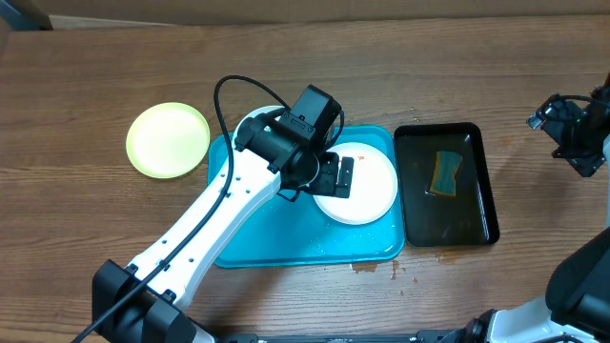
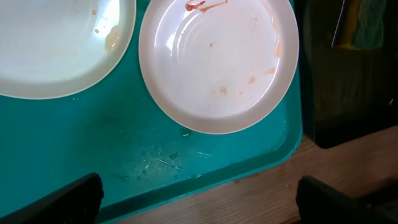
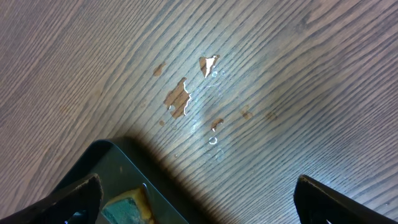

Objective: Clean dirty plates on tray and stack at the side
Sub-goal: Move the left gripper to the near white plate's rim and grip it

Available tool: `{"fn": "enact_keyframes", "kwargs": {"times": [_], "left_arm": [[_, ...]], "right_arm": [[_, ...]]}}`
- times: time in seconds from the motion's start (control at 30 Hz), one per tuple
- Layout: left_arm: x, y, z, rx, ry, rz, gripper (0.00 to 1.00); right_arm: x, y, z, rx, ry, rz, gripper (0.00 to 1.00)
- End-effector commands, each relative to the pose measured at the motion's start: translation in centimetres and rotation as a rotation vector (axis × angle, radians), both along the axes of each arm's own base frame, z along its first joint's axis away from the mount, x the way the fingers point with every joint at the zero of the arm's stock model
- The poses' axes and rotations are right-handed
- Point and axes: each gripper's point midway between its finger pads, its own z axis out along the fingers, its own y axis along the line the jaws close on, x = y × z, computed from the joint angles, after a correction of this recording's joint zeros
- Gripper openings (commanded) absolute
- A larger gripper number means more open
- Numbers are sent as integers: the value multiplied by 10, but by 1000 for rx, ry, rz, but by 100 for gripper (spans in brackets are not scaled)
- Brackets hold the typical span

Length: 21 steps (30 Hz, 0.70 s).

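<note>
Mid-desk (image 1: 95,67): turquoise tray (image 1: 286,250) carrying two white plates. Dirty plate (image 2: 217,62) on the side toward the black tray (image 1: 467,217), with orange-red smears (image 2: 202,5) at the rim and specks across the bowl. Second white plate (image 2: 56,43) just beside it, apart by a narrow gap, marked with a pale brown spot. Yellow-green plate (image 1: 168,139) off the tray, on the bare wood to its left; likely the start of the stack, cleanliness not judged from here. Left hand (image 2: 198,200): spread wide, gripping nothing, hovering above the smeared plate's left edge. Right hand (image 3: 199,205): spread wide as well, empty, over bare wood by a corner of the black tray. Sponge (image 1: 443,172) lying in that black tray, untouched. Judged step: fetching the sponge and securing the smeared plate. To do it well: bring the right hand down over the middle of the sponge and pinch across its narrow waist; lower the left hand onto the plate's near rim only, clear of the neighbouring plate; wipe from the rim smears inward; keep the plate level to avoid sliding on the wet tray.
</note>
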Motion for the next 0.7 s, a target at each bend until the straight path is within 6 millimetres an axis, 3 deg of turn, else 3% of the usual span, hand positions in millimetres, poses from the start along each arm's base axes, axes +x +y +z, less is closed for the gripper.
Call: {"fn": "enact_keyframes", "kwargs": {"times": [0.0,0.47,0.67], "left_arm": [[1,1,-5,18,0,10,100],[-5,6,-8,38,31,18,100],[1,20,-38,102,12,134,100]], "right_arm": [[3,-3,5,-10,-15,1,100],[3,-3,5,-10,-15,1,100],[3,-3,5,-10,-15,1,100]]}}
